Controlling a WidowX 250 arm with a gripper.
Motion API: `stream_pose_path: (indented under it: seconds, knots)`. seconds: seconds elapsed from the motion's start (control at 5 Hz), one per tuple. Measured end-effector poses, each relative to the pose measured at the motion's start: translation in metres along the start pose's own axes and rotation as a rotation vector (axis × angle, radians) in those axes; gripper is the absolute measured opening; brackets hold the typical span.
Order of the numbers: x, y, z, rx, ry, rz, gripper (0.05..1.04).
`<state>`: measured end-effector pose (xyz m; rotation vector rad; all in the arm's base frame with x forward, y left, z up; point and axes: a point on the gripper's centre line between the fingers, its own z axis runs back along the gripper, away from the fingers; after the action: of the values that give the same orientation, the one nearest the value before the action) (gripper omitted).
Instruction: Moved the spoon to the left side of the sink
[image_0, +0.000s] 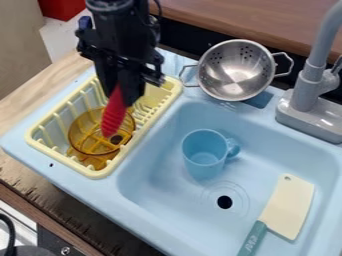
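The gripper (125, 94) hangs over the yellow dish rack at the left side of the sink (167, 200), shut on a red, ribbed object that looks like part of the spoon (114, 114). The red piece slants downward, its lower tip over the amber see-through bowl (81, 136) in the rack. Whether that tip touches the bowl is hard to tell. The upper part of the red piece is hidden by the gripper.
The yellow dish rack (98, 174) fills the sink's left ledge. A blue cup (204, 155) and a cleaver with a cream blade (288, 206) lie in the basin. Behind stand a metal colander (237, 72) and a grey faucet (309, 85).
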<state>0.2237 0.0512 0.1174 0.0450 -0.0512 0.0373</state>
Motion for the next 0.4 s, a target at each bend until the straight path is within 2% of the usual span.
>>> stream_pose_path:
  seconds: [0.2,0.4]
  knots:
    - [0.001,0.020,-0.008,-0.008,0.020,0.038,0.288]
    - [-0.002,0.041,-0.004,0.026,0.100,0.016,0.288]
